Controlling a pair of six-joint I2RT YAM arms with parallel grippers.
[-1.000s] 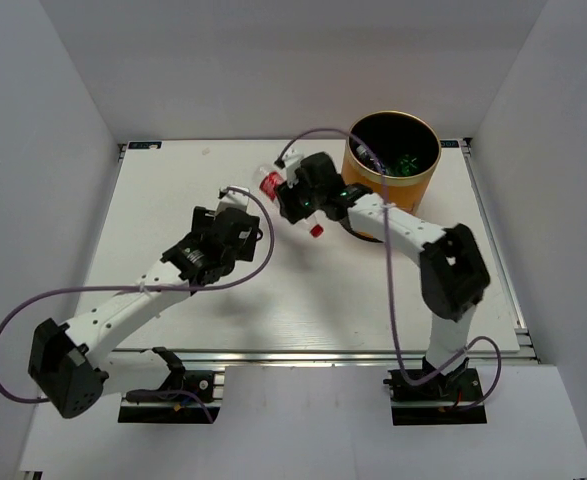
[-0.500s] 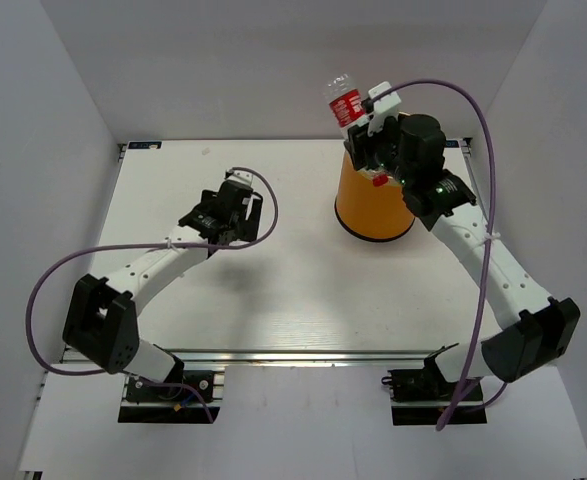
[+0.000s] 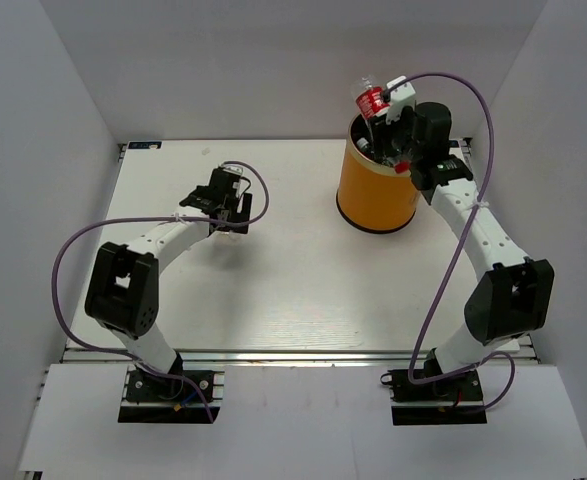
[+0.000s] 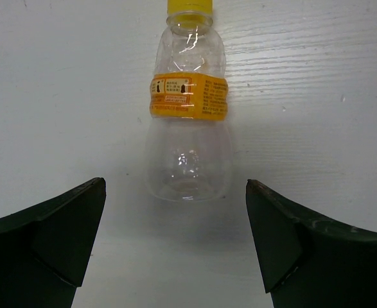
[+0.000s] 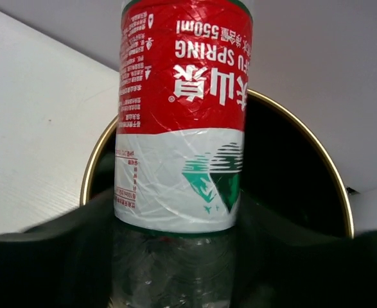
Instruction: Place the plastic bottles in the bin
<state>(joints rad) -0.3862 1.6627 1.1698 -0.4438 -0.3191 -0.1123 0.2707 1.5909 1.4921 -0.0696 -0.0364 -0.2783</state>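
Observation:
My right gripper (image 3: 381, 117) is opening around a clear bottle with a red and white label (image 3: 371, 100) over the mouth of the orange bin (image 3: 376, 190). In the right wrist view the bottle (image 5: 182, 115) stands between my fingers, with the bin's gold rim (image 5: 97, 163) and black inside (image 5: 284, 179) behind it. My left gripper (image 3: 225, 192) is open at the far left of the table. In its wrist view a clear bottle with a yellow cap and orange label (image 4: 188, 128) lies on the table just ahead of the open fingers (image 4: 53, 244).
White walls enclose the table on three sides. The bin stands at the far right, close to the back edge. Purple cables loop from both arms. Some things lie inside the bin.
My right arm has lifted the red-labelled bottle from the table's middle up over the bin. My left arm has come down toward the yellow-capped bottle.

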